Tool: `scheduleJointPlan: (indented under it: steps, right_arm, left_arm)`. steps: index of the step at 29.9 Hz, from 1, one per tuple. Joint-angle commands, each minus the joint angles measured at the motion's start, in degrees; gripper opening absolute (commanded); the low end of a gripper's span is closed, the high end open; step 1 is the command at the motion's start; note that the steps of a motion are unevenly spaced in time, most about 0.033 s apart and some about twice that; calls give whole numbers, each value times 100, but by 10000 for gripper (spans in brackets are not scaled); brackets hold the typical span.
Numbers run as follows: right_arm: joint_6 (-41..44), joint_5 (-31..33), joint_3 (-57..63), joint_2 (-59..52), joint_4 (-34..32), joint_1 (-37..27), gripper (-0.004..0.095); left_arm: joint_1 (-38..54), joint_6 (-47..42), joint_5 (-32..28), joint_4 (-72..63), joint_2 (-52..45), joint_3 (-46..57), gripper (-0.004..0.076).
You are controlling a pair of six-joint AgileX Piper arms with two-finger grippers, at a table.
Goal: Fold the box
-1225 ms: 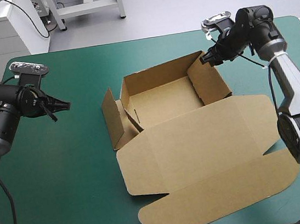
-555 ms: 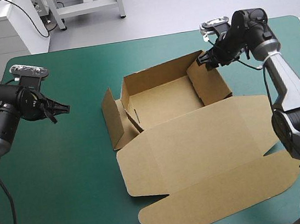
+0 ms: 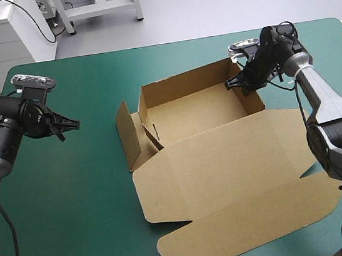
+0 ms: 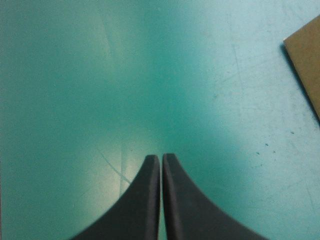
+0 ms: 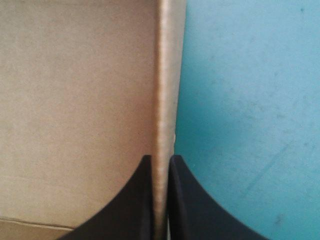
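Note:
The brown box [image 3: 206, 155] lies mid-table as an open tray with its lid flat toward the near edge. Its back and right walls stand up; the left flap [image 3: 128, 137] leans outward. My right gripper [image 3: 233, 84] is at the top of the right wall [image 3: 242, 93], shut on it, with the board's edge [image 5: 165, 100] running up between the black fingers [image 5: 190, 210]. My left gripper [image 3: 74, 122] hangs shut over bare cover [image 4: 100, 75] well left of the box, holding nothing; a corner of the box [image 4: 306, 65] shows ahead of it to one side.
Teal-green cover [image 3: 67, 198] lies bare left of the box and along the far edge. The flat lid [image 3: 246, 219] reaches close to the table's near edge and right side.
My right gripper has moved down and toward the box, from above the right wall's far corner onto the wall's top edge, which has tilted more upright. The left arm has barely moved.

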Motion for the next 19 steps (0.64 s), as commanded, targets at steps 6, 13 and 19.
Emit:
scheduleJointPlan:
  steps: [6, 13, 19]
  right_arm:
    - [254, 44, -137, -643, 415, -96, -20]
    - [211, 44, -133, -1389, 436, -255, -20]
    - [186, 44, -133, -2004, 1330, -705, -19]
  left_arm:
    - [50, -84, -464, 32, -218, -179, 1]
    - [642, -342, -1170, -861, -190, -179, 1]
    - [1478, 464, -1289, -3497, 108, -179, 1]
